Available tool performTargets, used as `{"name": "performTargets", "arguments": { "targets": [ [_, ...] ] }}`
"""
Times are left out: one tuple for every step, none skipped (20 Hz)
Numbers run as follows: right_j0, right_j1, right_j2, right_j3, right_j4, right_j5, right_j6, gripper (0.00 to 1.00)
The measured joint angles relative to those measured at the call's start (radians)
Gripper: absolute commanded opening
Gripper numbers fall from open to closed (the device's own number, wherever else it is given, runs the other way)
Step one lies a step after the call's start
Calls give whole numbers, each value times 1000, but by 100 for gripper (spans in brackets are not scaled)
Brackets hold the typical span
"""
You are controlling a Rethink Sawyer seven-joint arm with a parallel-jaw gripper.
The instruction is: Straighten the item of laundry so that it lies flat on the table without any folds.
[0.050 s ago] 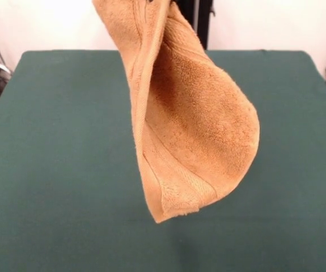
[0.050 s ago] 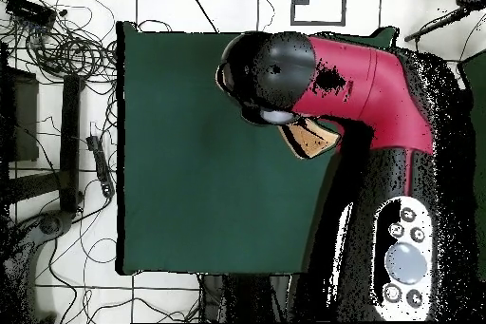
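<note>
Gripper closed on the towel, holding it up; the towel (image 1: 191,119) hangs folded lengthwise, clear above the table (image 1: 49,170); it's soft and floppy, so I'd take a hemmed corner to spread it.

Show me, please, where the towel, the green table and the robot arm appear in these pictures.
towel (image 1: 202,130): front view, on its hanging terry face.
table (image 1: 55,170): front view, on bare green cloth beside the towel.
robot arm (image 2: 365,78): overhead view, on its red casing.
</note>
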Motion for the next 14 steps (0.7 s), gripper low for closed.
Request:
{"name": "performTargets", "arguments": {
  "targets": [
    [0, 3, 0, 0, 0, -2, 0, 0],
    [0, 4, 0, 1, 0, -6, 0, 0],
    [0, 6, 0, 1, 0, -10, 0, 0],
    [0, 9, 0, 3, 0, -20, 0, 0],
    [0, 13, 0, 5, 0, -29, 0, 0],
    [0, 17, 0, 6, 0, -39, 0, 0],
    [0, 24, 0, 9, 0, -56, 0, 0],
    [-1, 36, 0, 12, 0, -91, 0, 0],
    [-1, 41, 0, 14, 0, -102, 0, 0],
    [-1, 48, 0, 16, 0, -119, 0, 0],
    [-2, 55, 0, 19, 0, -135, 0, 0],
    [-3, 65, 0, 25, 1, -162, 0, 0],
    [-3, 70, 0, 28, 0, -176, 0, 0],
    [-4, 80, 0, 37, 1, -203, 0, 0]
  ]
}}
